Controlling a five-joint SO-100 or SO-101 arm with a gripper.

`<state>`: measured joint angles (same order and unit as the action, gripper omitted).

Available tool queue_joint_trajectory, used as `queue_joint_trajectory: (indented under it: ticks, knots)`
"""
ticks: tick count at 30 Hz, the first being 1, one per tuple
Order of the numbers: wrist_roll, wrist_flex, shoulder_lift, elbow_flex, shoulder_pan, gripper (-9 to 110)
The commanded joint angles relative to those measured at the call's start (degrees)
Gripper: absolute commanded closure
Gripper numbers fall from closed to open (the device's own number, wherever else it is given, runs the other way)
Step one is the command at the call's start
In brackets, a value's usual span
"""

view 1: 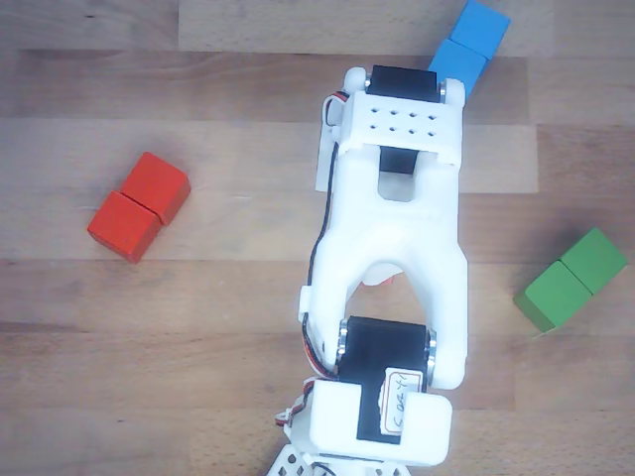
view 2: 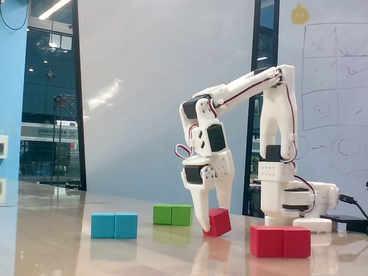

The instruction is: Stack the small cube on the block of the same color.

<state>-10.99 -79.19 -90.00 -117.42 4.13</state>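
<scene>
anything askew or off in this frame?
One thing: the small red cube sits tilted between the fingers of the pincer, one corner down near the table rather than flat. The red block, green block and blue block all lie flat and look intact. No spills or damage visible.

Office or lab space. A whiteboard (view 2: pixel 333 86) with marker sketches lines the wall, beside glass partitions (view 2: pixel 52 92) and ceiling strip lights. A small white robot arm (view 2: pixel 270 144) stands on the wooden worktop (view 1: pixel 198 327).
</scene>
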Motion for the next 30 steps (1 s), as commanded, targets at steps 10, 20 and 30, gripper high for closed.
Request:
queue_joint_trajectory:
  ticks: [10, 20, 30]
  knots:
    - [-0.2, 0.9, -15.7, 14.0, -0.4, 96]
    - [0.4, -6.3, -22.4, 26.1, -14.2, 96]
    - [0.6, -7.7, -21.6, 28.8, -32.3, 96]
